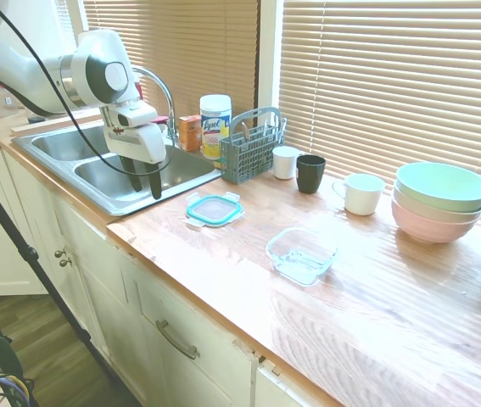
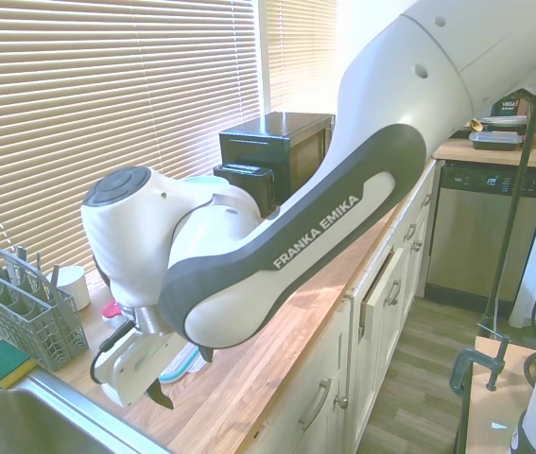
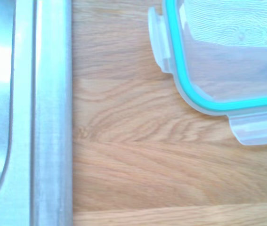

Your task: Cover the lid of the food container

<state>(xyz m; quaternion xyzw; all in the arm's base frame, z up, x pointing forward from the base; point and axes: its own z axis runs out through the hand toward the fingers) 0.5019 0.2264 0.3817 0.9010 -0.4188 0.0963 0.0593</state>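
A wooden kitchen counter (image 1: 376,297) is seen beside a steel sink (image 1: 130,182). The food container (image 1: 301,254) sits apart from the lid (image 1: 215,209), which lies flat near the sink. The gripper (image 1: 144,185), open and empty, should be centred over the lid before closing.

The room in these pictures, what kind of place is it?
Most likely a home kitchen: a steel double sink set in a wooden countertop, a grey cutlery basket beside it, stacked bowls, and a microwave further along.
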